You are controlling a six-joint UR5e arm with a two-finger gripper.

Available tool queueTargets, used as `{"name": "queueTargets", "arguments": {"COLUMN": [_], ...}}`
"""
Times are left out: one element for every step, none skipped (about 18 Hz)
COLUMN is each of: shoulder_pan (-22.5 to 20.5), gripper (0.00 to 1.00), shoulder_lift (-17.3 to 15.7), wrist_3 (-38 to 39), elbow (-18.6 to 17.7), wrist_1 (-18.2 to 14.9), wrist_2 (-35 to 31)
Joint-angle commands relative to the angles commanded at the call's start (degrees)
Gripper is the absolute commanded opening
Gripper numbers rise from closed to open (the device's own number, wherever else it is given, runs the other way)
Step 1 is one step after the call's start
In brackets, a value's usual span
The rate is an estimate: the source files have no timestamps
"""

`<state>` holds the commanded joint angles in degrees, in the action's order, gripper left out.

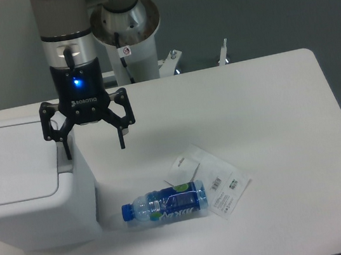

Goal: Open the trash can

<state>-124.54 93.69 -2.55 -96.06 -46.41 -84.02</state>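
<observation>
The trash can (25,187) is a large white boxy bin at the left of the table, its flat lid down. A grey push tab (64,157) sits on the lid's right edge. My gripper (95,148) hangs open over the bin's right edge, pointing down. Its left fingertip (68,153) is right at the grey tab, and its right fingertip (121,142) is past the bin's side, above the table. Nothing is between the fingers.
A blue-labelled plastic bottle (164,205) lies on its side on the table right of the bin. White paper tags (214,182) lie beside it. The robot's base (126,38) stands behind the table's far edge.
</observation>
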Motion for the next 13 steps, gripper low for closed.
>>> {"name": "queueTargets", "arguments": {"shoulder_pan": [0.0,0.0,0.0,0.3,0.4,0.5,0.5,0.5,0.6,0.6,0.6,0.6,0.6], "gripper": [1.0,1.0,1.0,1.0,1.0,1.0,1.0,1.0,1.0,1.0,1.0,1.0,1.0], "shoulder_lift": [0.0,0.1,0.1,0.0,0.0,0.1,0.0,0.0,0.0,0.1,0.2,0.2,0.2], "wrist_3": [-0.1,-0.1,-0.1,-0.3,-0.3,-0.3,-0.3,-0.3,-0.3,-0.3,-0.3,-0.3,-0.3], "elbow": [-0.1,-0.2,-0.4,-0.7,-0.6,-0.6,-0.6,-0.6,-0.6,-0.6,-0.7,-0.7,-0.7], "wrist_1": [0.0,0.0,0.0,0.1,0.1,0.1,0.1,0.1,0.1,0.1,0.1,0.1,0.1], "wrist_2": [0.0,0.0,0.0,0.0,0.0,0.0,0.0,0.0,0.0,0.0,0.0,-0.1,0.0]}}
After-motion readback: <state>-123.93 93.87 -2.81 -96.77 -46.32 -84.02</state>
